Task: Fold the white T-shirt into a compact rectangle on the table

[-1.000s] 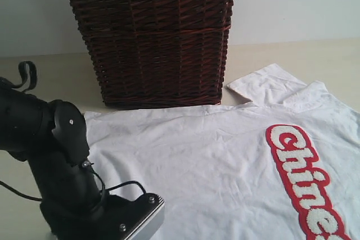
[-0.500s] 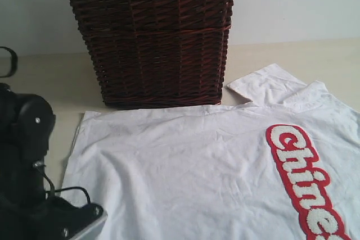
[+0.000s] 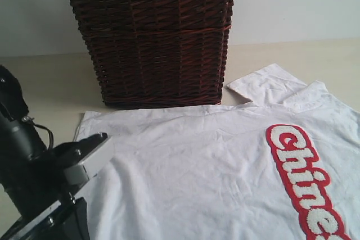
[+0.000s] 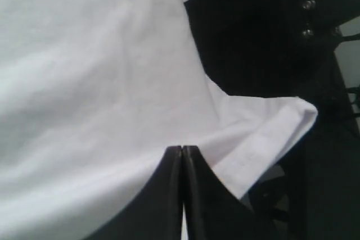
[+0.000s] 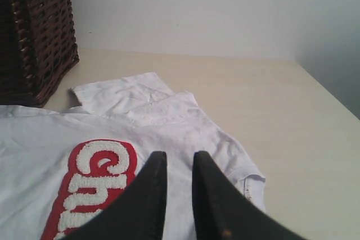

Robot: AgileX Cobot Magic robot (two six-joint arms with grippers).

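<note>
Spread front-up on the pale bench [image 3: 50, 82], a white T-shirt [image 3: 214, 161], mostly flat with soft creases, not yet folded. Across the chest, fuzzy white lettering [image 3: 304, 178] edged in red, running toward the near right corner of the exterior view. One short sleeve [image 3: 264, 85] splayed out toward the far side, near the lower right corner of a dark wicker basket [image 3: 152, 37]. Basket upright on the bench behind the shirt, its base touching or almost touching the shirt's far edge, a pale wall [image 3: 292, 4] behind. At the near left, the black left arm [image 3: 34, 172], over the shirt's near left corner and hiding it. Left claw [image 4: 183, 149] pressed fully together, tips against white cloth; possibly a thin layer of fabric pinched between them, though impossible to tell from this angle. Beside those tips, a folded hem edge [image 4: 281, 125] of the shirt, with dark machine parts beyond it. Right claw [image 5: 179, 154] slightly apart, a narrow slit between the two black fingers [image 5: 154, 178], nothing in it, held well up and back on the near side, pointing almost level across the shirt. Beyond it, the sleeve and shoulder of the shirt lying on the bench, more bench stretching out to the side.
</note>
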